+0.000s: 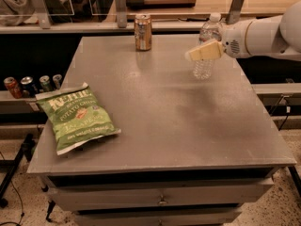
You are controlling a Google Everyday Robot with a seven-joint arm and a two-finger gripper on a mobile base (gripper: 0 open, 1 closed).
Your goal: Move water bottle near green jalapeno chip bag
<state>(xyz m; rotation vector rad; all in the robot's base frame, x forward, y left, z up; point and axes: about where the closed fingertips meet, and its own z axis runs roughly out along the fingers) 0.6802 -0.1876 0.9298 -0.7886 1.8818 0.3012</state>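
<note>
The water bottle (203, 68), clear and ribbed with a white cap, is at the table's back right. My gripper (203, 52) reaches in from the right, and its cream finger (207, 51) lies across the bottle's middle, closing on it. The other finger is hidden behind the bottle. The bottle rests on the table. The green jalapeno chip bag (76, 116) lies flat near the table's front left corner, far from the bottle.
A gold-brown drink can (143, 32) stands at the back middle of the grey table (188, 140). Several cans (30, 84) sit on a low shelf to the left. A rail with posts runs behind the table.
</note>
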